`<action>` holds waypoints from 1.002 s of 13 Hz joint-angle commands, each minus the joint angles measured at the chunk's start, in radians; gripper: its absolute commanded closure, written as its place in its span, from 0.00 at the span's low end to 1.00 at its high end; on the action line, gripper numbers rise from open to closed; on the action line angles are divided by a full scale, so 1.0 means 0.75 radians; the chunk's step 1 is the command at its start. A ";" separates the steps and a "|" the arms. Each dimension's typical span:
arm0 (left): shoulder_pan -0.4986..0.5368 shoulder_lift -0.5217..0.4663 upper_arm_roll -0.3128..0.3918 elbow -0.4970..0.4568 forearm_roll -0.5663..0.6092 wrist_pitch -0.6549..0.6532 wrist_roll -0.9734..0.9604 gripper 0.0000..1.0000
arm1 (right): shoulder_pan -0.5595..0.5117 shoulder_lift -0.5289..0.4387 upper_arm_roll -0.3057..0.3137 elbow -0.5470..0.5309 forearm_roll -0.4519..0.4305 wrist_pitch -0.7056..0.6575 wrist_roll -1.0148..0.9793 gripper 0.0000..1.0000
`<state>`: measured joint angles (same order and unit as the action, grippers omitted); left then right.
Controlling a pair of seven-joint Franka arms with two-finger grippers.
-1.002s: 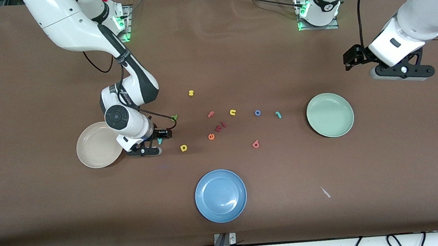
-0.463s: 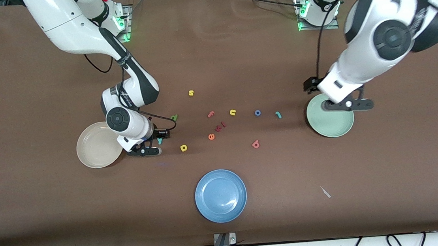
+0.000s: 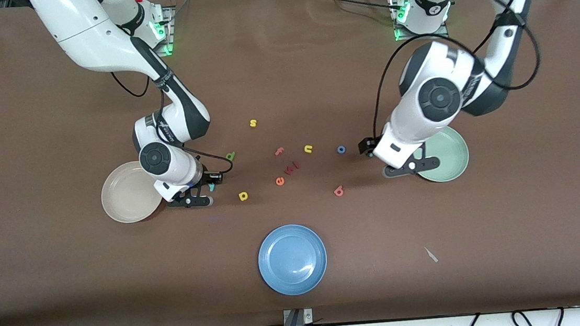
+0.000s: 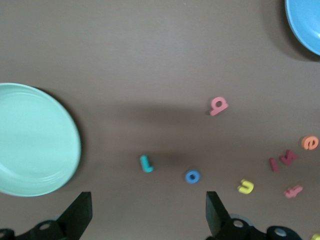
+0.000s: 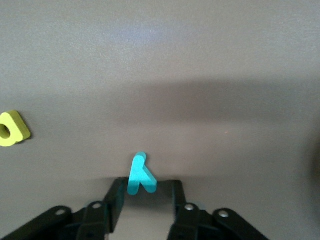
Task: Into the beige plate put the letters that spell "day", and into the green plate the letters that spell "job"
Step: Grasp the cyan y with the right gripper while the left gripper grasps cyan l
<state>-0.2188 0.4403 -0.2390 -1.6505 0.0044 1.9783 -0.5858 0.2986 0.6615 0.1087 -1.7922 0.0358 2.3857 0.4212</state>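
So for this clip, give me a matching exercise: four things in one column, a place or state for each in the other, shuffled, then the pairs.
Things:
1. teal y
2. teal j
3. beige plate
4. left hand

Places or states:
A. holds no letters
B. between the right hand's fingers, on the table
C. open, above the table beside the green plate
D. on the table near the blue o, below the left hand

Pairs: 1-B, 2-D, 3-A, 4-C
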 commanded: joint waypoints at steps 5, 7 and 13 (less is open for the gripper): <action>-0.058 0.192 0.004 -0.012 0.037 0.170 -0.053 0.00 | 0.005 0.030 0.010 0.023 0.016 0.026 0.060 0.71; -0.044 0.194 0.010 -0.098 0.037 0.211 -0.055 0.00 | 0.005 0.030 0.010 0.023 0.016 0.026 0.060 0.72; -0.029 0.190 0.012 -0.274 0.106 0.385 -0.240 0.40 | 0.005 0.030 0.010 0.027 0.018 0.024 0.060 0.78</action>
<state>-0.2458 0.6029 -0.2285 -1.8221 0.0203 2.2415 -0.7262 0.3008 0.6616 0.1092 -1.7893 0.0358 2.3888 0.4601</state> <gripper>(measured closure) 0.322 0.744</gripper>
